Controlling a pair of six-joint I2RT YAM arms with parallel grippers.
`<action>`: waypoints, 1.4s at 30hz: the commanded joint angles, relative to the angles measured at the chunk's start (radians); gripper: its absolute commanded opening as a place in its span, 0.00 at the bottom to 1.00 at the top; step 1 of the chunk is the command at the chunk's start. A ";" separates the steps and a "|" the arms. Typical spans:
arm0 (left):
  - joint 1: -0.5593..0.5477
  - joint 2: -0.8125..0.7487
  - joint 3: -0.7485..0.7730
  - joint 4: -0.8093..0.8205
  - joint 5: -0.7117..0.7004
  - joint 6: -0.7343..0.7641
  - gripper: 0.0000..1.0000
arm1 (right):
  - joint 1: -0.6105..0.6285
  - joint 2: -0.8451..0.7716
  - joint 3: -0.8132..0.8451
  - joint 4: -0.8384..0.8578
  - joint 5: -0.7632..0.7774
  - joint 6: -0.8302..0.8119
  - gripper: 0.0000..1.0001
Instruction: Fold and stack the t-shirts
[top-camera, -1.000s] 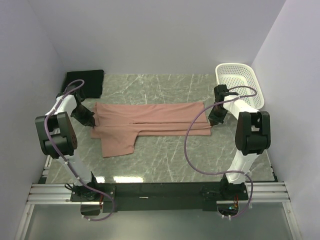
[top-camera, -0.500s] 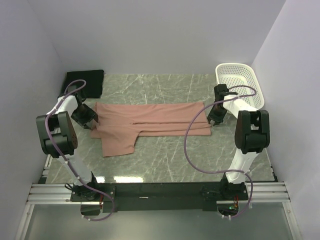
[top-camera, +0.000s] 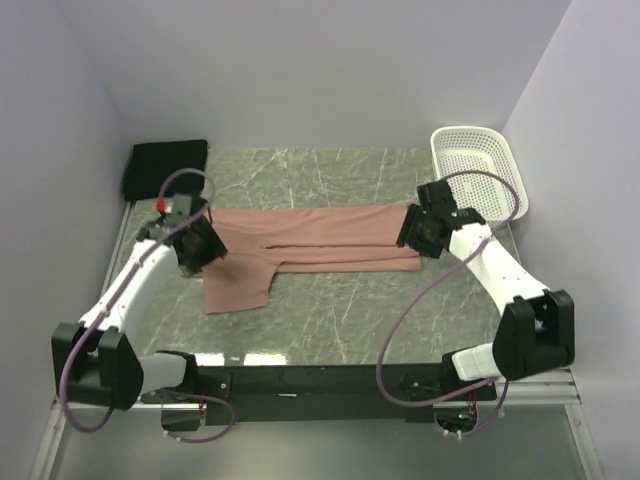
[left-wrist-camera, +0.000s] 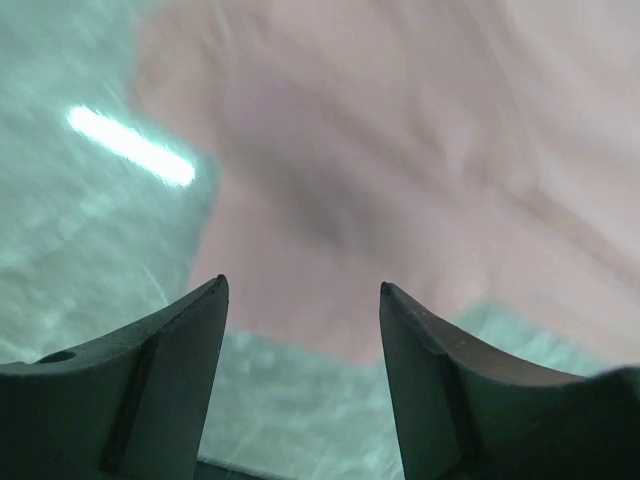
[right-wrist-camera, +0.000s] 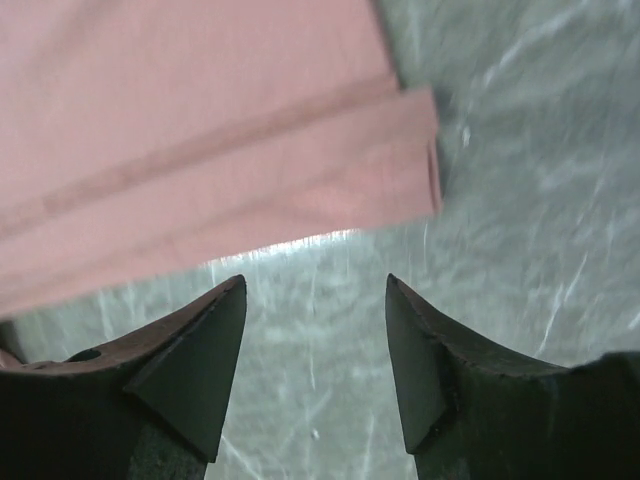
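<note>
The dusty salmon-pink cotton t-shirt (top-camera: 320, 240) lies flat across the middle of the green marbled table (top-camera: 400, 310), folded lengthwise, with one sleeve pointing toward the near edge.

Left gripper (left-wrist-camera: 302, 285): jaws wide apart, holding nothing, above the shirt's left end.

Right gripper (right-wrist-camera: 315, 280): jaws wide apart, holding nothing, above the shirt's right-hand corner.

The plain black folded t-shirt (top-camera: 166, 166) lies in the far left corner, well apart from both grippers.

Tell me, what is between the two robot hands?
The pink t-shirt, spread out from the left gripper to the right gripper, as the top view shows.

left gripper (top-camera: 204, 249) swung inward over pink t-shirt (top-camera: 320, 235), right gripper (top-camera: 416, 232) likewise
</note>
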 joint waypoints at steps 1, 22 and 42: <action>-0.101 -0.084 -0.139 0.013 -0.017 -0.078 0.65 | 0.054 -0.108 -0.072 0.024 0.038 -0.005 0.65; -0.450 0.175 -0.250 0.115 -0.066 -0.242 0.56 | 0.090 -0.324 -0.332 0.086 -0.051 -0.005 0.66; -0.434 0.252 0.014 0.001 -0.292 -0.101 0.01 | 0.090 -0.316 -0.327 0.068 -0.033 -0.025 0.65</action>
